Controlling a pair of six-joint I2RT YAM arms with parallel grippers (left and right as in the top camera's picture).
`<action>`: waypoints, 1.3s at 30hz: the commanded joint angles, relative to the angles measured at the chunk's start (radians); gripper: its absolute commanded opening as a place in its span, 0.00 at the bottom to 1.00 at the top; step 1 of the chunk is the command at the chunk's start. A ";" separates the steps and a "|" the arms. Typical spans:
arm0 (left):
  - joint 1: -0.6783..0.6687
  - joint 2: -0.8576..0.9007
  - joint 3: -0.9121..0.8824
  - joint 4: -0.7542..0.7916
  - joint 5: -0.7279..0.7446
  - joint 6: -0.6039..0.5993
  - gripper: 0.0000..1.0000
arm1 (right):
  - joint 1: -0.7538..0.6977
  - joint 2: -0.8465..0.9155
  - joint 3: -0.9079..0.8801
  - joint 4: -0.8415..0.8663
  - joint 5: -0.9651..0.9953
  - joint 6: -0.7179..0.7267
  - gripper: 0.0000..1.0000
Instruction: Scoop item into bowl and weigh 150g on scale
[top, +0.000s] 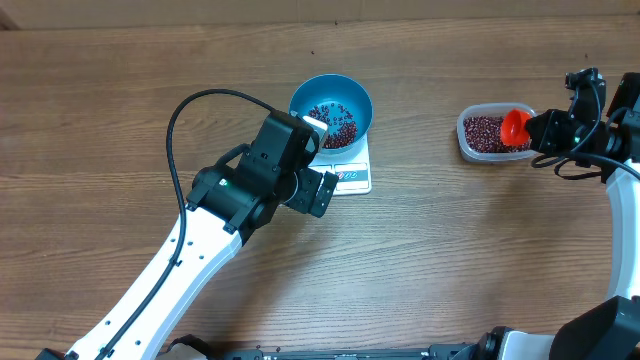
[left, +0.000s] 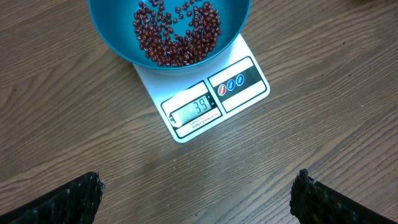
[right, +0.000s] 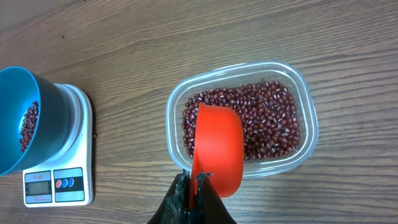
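Observation:
The blue bowl (top: 331, 110) stands on the white scale (top: 355, 178) and holds a layer of dark red beans (left: 177, 31). In the left wrist view the scale's display (left: 196, 110) reads 39. My left gripper (left: 198, 180) hovers just in front of the scale, open, with nothing between its fingers. At the right, my right gripper (right: 196, 180) is shut on the handle of an orange-red scoop (right: 217, 146). The scoop is tilted over the near edge of a clear tub (right: 306, 115) full of beans (right: 267, 118).
The left arm (top: 180, 260) crosses the table from the front left, its black cable (top: 190, 110) looping above it. The right arm (top: 615, 150) stands at the right edge. A stray bean (right: 94, 134) lies beside the scale. Bare wood lies between scale and tub.

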 joint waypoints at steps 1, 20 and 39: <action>-0.002 0.008 0.012 0.000 0.004 0.023 1.00 | 0.005 -0.022 0.014 -0.002 -0.016 -0.008 0.04; -0.002 0.008 0.012 0.000 0.004 0.023 0.99 | 0.005 -0.022 0.014 0.003 -0.015 -0.008 0.04; -0.002 0.008 0.012 0.000 0.004 0.023 1.00 | 0.005 -0.022 0.010 0.002 0.042 -0.008 0.04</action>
